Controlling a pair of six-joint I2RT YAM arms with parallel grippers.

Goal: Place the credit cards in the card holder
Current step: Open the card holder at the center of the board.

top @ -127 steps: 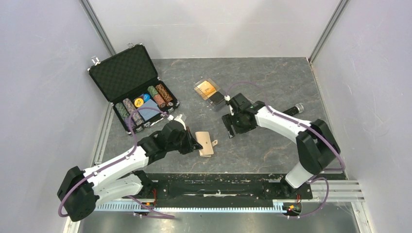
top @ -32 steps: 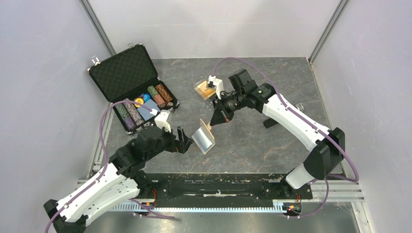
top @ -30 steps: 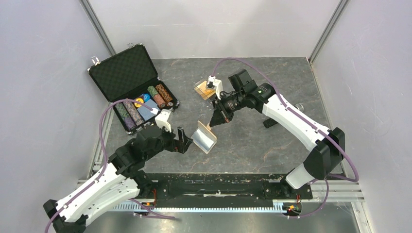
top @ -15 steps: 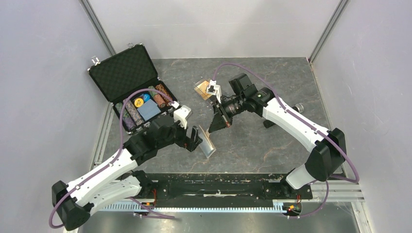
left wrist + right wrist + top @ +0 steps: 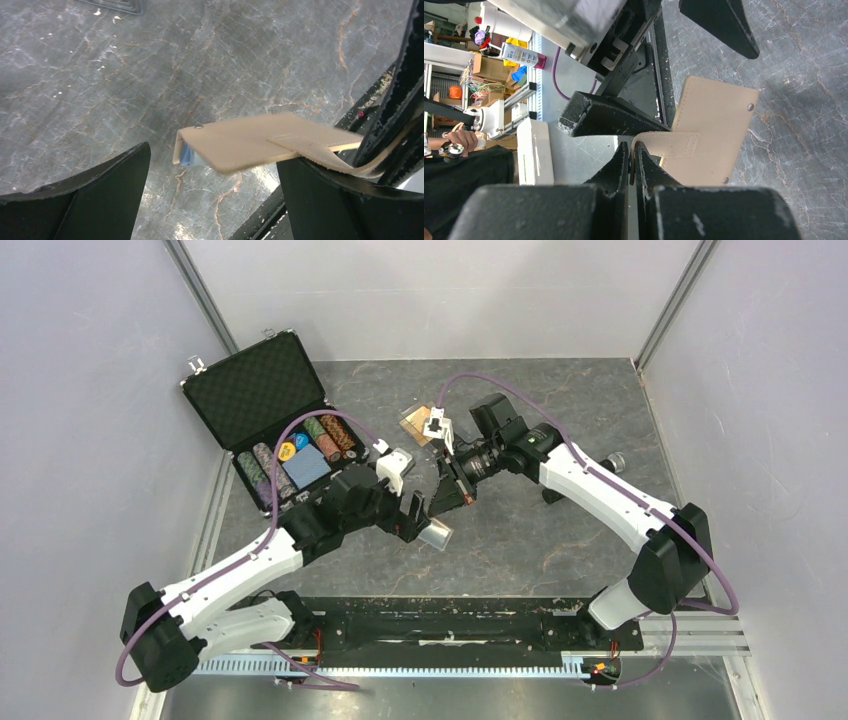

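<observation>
My left gripper (image 5: 415,518) stands wide open nearest my bases, one finger (image 5: 100,195) on each side of the card holder (image 5: 435,533), and neither looks to be touching it. The tan card holder lies between those fingers, folded almost flat, with a strip of light blue lining showing at its open edge. I cannot tell if any corner rests on the bench (image 5: 560,540). Just beyond it, my right gripper (image 5: 447,498) is pinched tight on the holder's snap tab (image 5: 674,145) and carries the holder by that strap. Farther back, beside my right wrist, the orange-gold credit card (image 5: 412,425) lies on the bench, partly hidden by the wrist. Far left stands the open black poker-chip case (image 5: 265,390).
</observation>
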